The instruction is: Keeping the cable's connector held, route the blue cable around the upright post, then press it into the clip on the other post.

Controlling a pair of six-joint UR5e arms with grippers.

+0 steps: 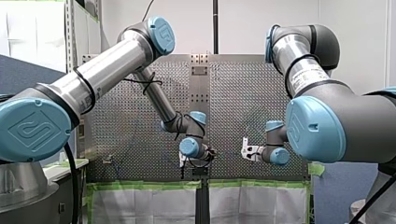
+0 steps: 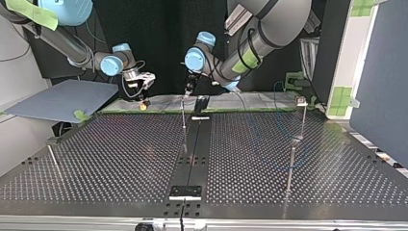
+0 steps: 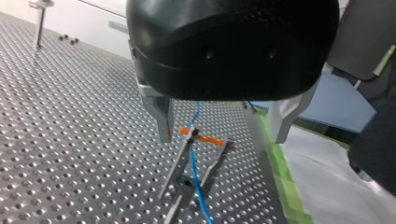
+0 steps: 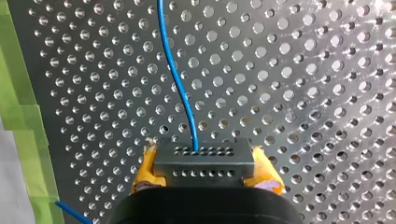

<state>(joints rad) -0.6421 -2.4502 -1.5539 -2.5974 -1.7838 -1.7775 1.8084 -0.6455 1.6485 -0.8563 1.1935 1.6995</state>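
My right gripper (image 4: 204,164) has its yellow pads shut on the cable's dark connector block (image 4: 203,156). The blue cable (image 4: 180,79) leaves the block and runs ahead over the perforated plate. In the top view, my right gripper (image 2: 144,83) hangs at the left, above the table's far edge. My left gripper (image 3: 222,139) is open, its metal fingers (image 3: 161,119) standing wide apart. Under it a thin forked post with orange tips (image 3: 187,161) stands on the table, and the blue cable (image 3: 197,175) passes between its two prongs. In the top view, my left gripper (image 2: 189,89) hovers over that post (image 2: 183,114).
More thin posts stand on the table: two at the top view's right (image 2: 302,118) (image 2: 290,168) and one at its left (image 2: 53,158). Green tape (image 3: 285,186) marks the table edge by my left gripper. A grey-blue board (image 2: 62,98) lies beyond the table's corner.
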